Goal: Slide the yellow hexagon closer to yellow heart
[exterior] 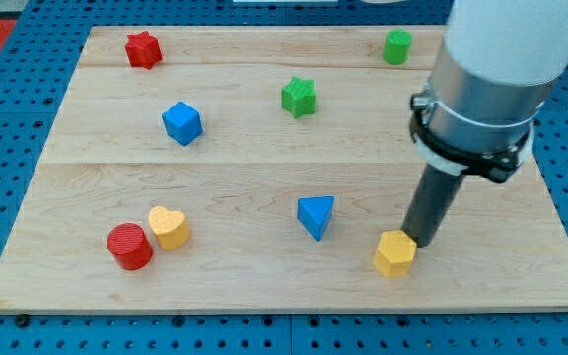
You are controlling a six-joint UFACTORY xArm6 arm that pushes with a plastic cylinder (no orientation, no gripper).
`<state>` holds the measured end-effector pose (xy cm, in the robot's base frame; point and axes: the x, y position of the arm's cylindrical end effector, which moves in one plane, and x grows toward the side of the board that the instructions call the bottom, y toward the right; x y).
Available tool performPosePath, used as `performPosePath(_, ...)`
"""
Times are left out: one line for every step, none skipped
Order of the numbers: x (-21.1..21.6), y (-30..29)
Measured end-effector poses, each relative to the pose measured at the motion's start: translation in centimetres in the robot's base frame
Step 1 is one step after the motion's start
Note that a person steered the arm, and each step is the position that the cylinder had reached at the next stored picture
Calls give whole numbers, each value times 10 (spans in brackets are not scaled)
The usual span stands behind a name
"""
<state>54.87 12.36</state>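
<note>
The yellow hexagon lies near the view's bottom, right of centre on the wooden board. The yellow heart lies at the lower left, touching or nearly touching a red cylinder on its left. My tip is at the hexagon's upper right edge, touching it or very close. The dark rod rises from there into the arm's grey and white body at the view's upper right.
A blue triangle lies between hexagon and heart, slightly higher. A blue cube and green star sit mid-board. A red star and green cylinder are near the top edge.
</note>
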Motion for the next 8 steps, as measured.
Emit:
performPosePath(12, 8)
performPosePath(26, -7)
performPosePath(36, -44)
performPosePath(49, -42)
performPosePath(42, -84)
performPosePath(32, -127)
performPosePath(33, -145)
performPosePath(41, -142)
